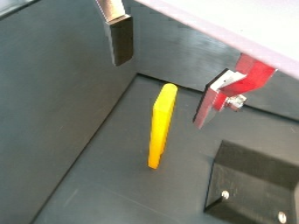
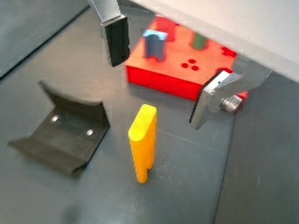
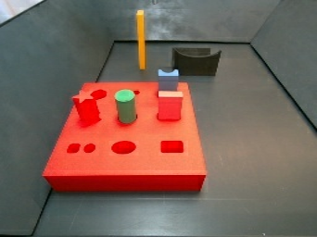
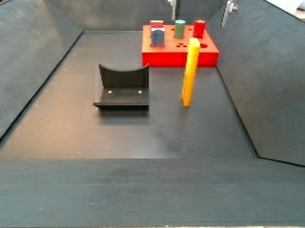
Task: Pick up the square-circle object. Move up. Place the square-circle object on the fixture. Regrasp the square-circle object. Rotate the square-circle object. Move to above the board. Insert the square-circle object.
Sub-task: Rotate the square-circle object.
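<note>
Standing free, square-circle object (image 2: pixel 142 143), open claw (image 2: pixel 162 74) above, fixture (image 2: pixel 63 129) apart

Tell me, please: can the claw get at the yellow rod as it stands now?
Probably yes. The square-circle object stands upright and alone on the floor, apart from the fixture and the board. In both wrist views the claw is open above it, with nothing between the fingers.

The board (image 3: pixel 124 148) lies near on the dark table (image 3: pixel 247 120), carrying a green cylinder (image 3: pixel 125 106), a red square peg (image 3: pixel 170 105) and a blue-grey block (image 3: pixel 169 81). Beyond it the square-circle object (image 3: pixel 140 40) stands upright, with the fixture (image 3: pixel 196 61) to its right. The gripper is out of sight.
</note>
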